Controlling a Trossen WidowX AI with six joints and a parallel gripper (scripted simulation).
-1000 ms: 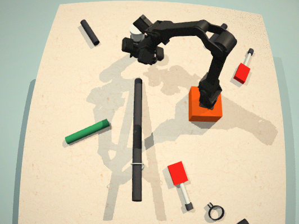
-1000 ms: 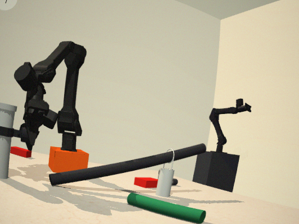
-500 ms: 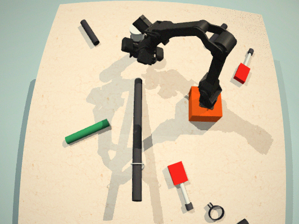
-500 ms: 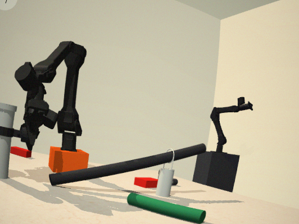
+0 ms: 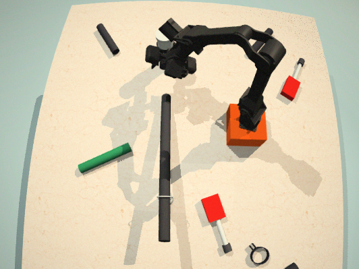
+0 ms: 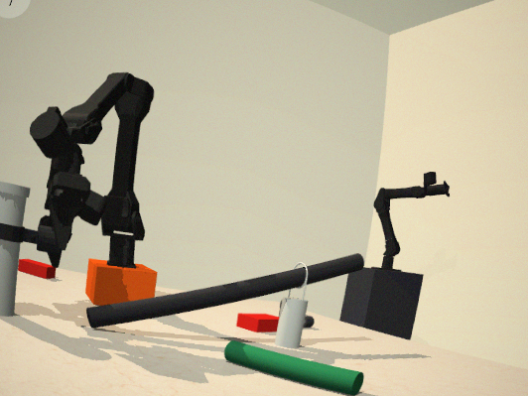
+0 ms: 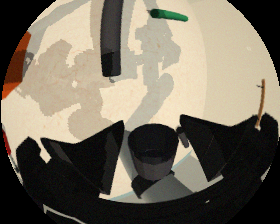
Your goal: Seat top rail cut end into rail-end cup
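Tabletop (image 5: pixel 50 123) edge on the left I see close behind a short dark tube (image 5: pixel 107 38) at the far corner; a green tube (image 5: pixel 104 157) lies lower, with free surface all around it. In the middle the top rail (image 5: pixel 164 170) lies long, passing through the wire loop cap (image 5: pixel 165 197) of the small post (image 6: pixel 291 323). In the exterior view the rail is tilted, its cut end (image 6: pixel 94 317) low near the tabletop and the other end raised.

Past that cut end, further back, stands the big grey post (image 6: pixel 10 251) with its dark brace band (image 6: pixel 12 233). My jaws are spread apart and hold nothing; in the wrist view the dark rail-end cup (image 7: pixel 151 153) sits between the two fingers, and I cannot tell if they touch it. The rail's end (image 7: pixel 111 66) is well apart from the cup, with bare tabletop between.

To the right, the arm stands on an orange base block (image 5: pixel 236 135). Two red-headed tools (image 5: pixel 213 208) (image 5: pixel 290 87) lie near it, and a dark ring (image 5: pixel 259 255) sits near the front edge.
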